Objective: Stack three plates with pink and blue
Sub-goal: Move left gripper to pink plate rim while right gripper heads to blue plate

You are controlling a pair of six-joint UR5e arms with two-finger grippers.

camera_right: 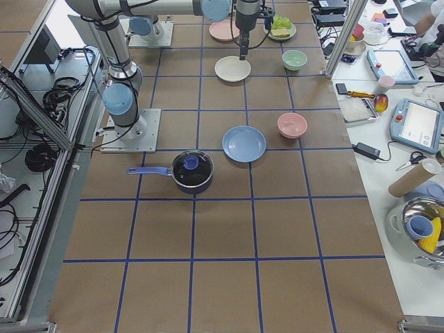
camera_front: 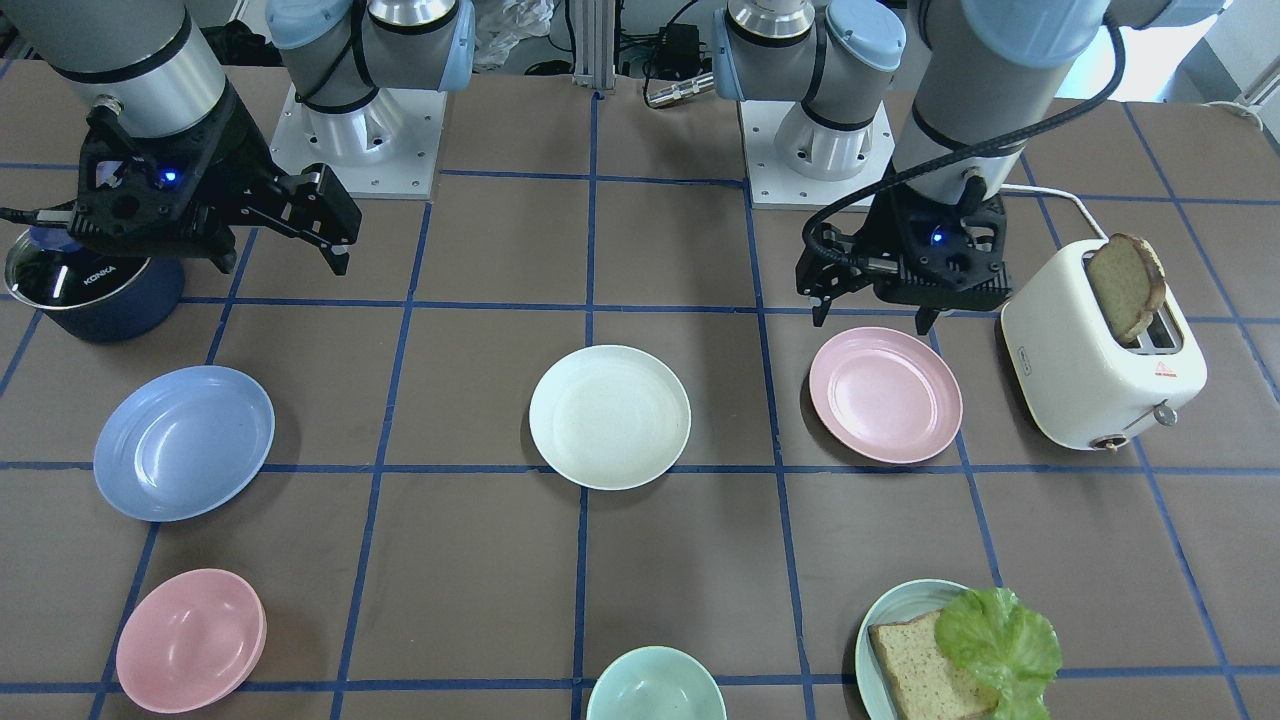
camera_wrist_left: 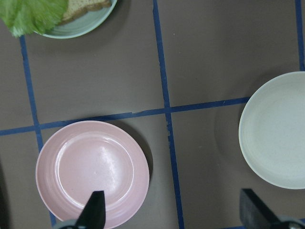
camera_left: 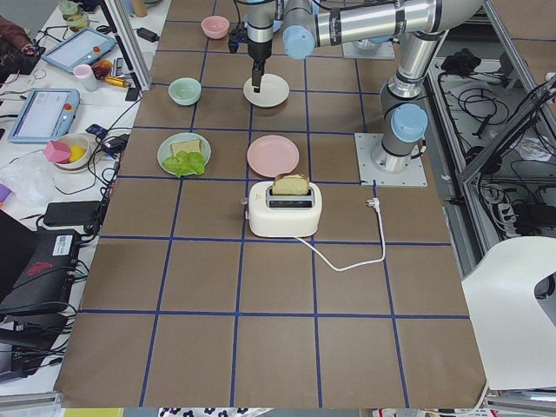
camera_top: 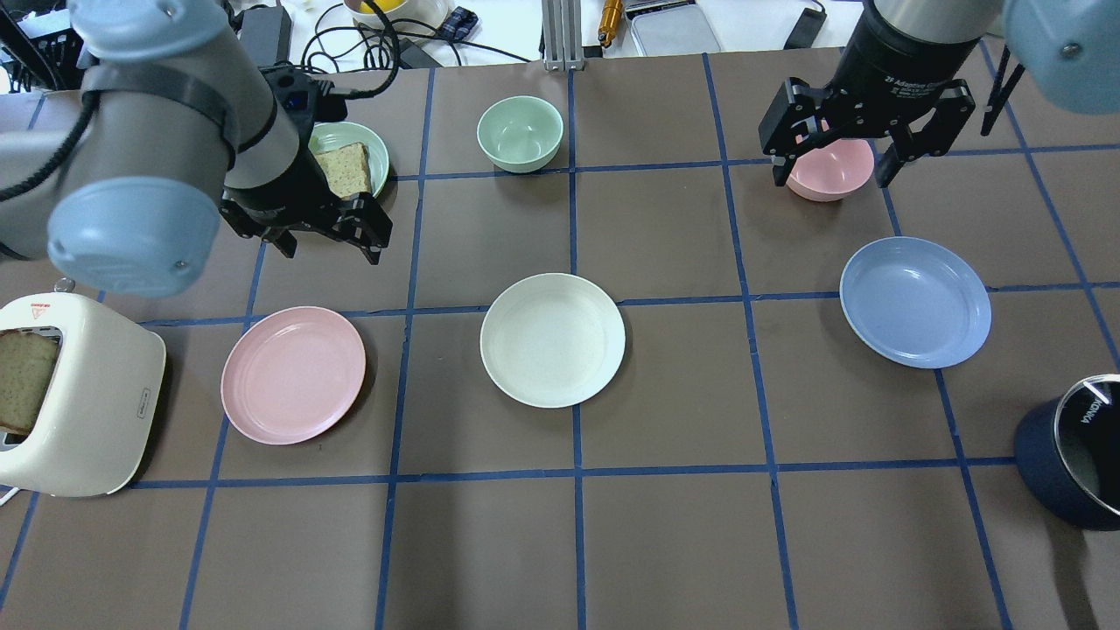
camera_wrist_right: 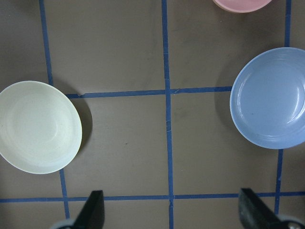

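Stacking not yet begun: all three plates lie apart. Left gripper (camera_top: 332, 249): jaws spread, empty, hovering left of the cream plate (camera_top: 553, 339). Pink plate (camera_top: 293, 374): flat, left of the cream plate. Blue plate (camera_top: 915, 301): flat, to its right. Right gripper (camera_top: 831, 175): spread, empty, also right. Likely next move: pinch the pink plate's rim.

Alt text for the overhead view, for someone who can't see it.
Three plates lie apart in a row on the brown table: pink plate at left, white plate in the middle, blue plate at right. Both grippers hang open, the left gripper near the pink plate, the right gripper near a pink bowl.
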